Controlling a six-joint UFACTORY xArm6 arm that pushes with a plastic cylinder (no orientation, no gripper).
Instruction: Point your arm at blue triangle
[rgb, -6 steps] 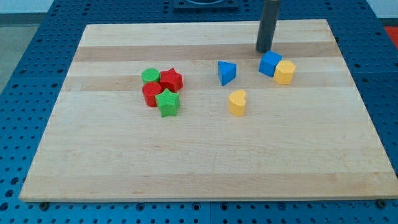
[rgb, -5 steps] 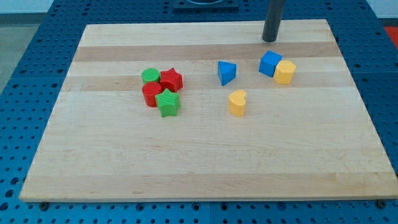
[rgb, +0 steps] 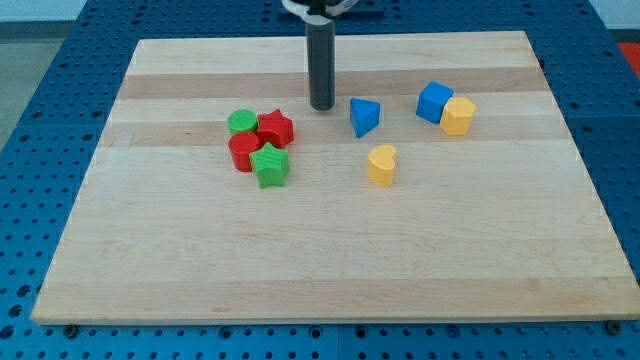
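I see the blue triangle (rgb: 364, 116) resting on the wooden board, in its upper middle part, its pointed end toward the view's bottom left, touching no other block.

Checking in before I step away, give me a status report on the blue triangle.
My tip on the board, just left of the blue triangle, small gap between. Nothing in that gap. Red star sits further left.

You see a pale wooden board (rgb: 330, 260) lying on a blue perforated table (rgb: 30, 150), whose holed surface borders the board on every side, under even light.
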